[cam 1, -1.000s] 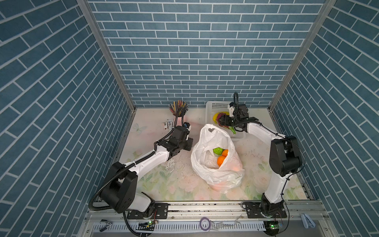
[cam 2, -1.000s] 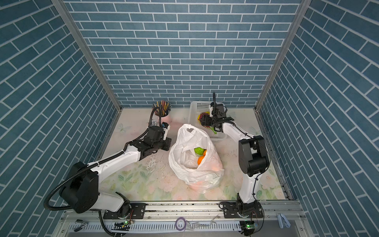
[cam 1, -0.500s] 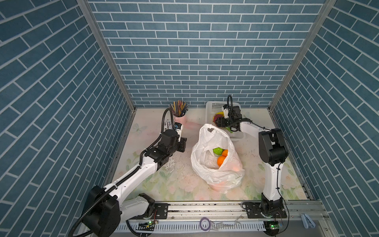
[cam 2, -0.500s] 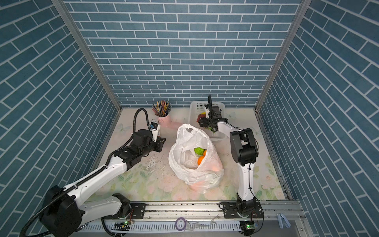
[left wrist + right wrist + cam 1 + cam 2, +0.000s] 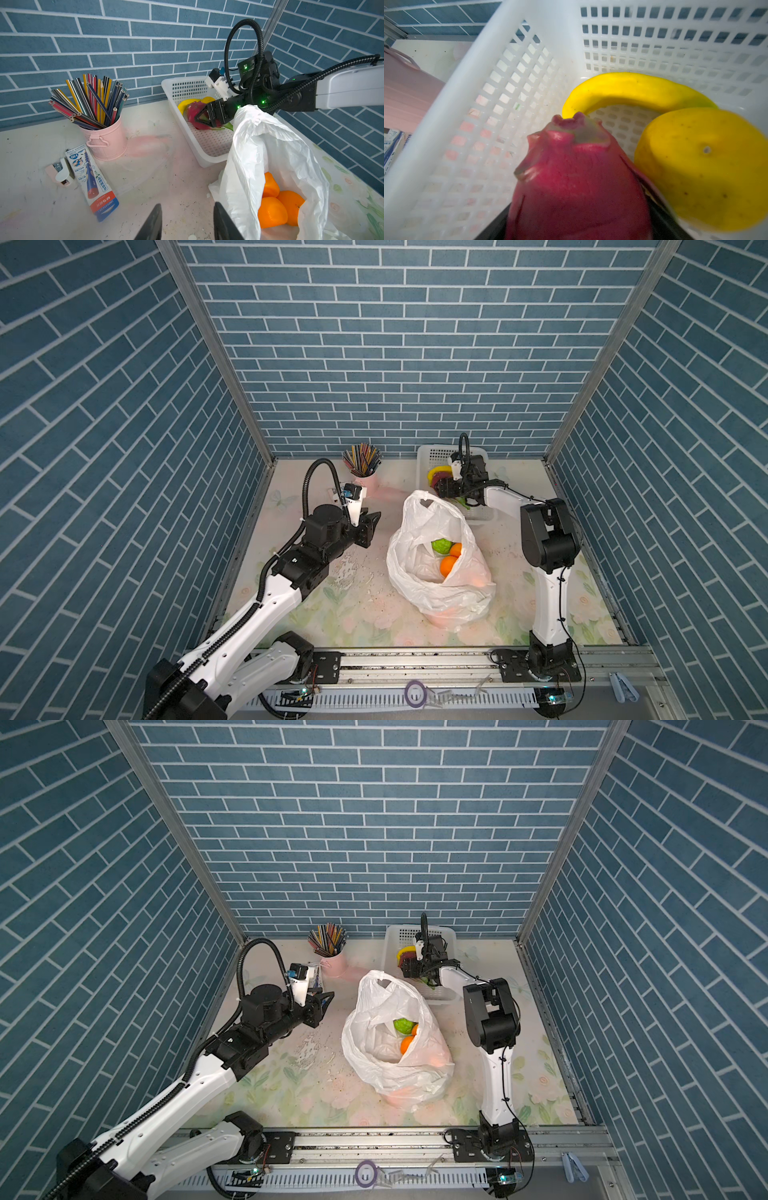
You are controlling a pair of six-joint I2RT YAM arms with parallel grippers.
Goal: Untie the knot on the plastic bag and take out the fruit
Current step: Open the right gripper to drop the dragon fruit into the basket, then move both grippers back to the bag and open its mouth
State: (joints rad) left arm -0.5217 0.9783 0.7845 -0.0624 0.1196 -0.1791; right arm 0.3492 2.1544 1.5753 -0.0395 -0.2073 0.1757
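Plastic bag (image 5: 440, 601) sits in the middle of the table (image 5: 353, 614). It is white, thin, crinkled and half see-through, with its mouth gaping upward and a handle strip (image 5: 424, 501) standing loose at the far end. Inside it both top views show a bumpy green fruit (image 5: 441, 546) and oranges (image 5: 449, 567); the left wrist view shows three oranges crowded together.

To the bag's left, the left gripper (image 5: 374, 519) hovers near it over the table, jaws parted with nothing between them. Behind the bag and to its right, the right gripper (image 5: 441, 488) reaches into a white perforated basket (image 5: 432, 454). Its jaws are spread wide on either side of a magenta dragon fruit (image 5: 571, 187), which lies beside a lemon (image 5: 706, 166) and a banana (image 5: 633, 89). Whether they press the dragon fruit cannot be told.

The tabletop is pale with a faded floral print, scuffed and flecked white left of the bag. A pink cup (image 5: 365, 485) of pencils (image 5: 361, 456) stands at the back left. Blue brick-patterned walls (image 5: 395, 344) close in three sides.
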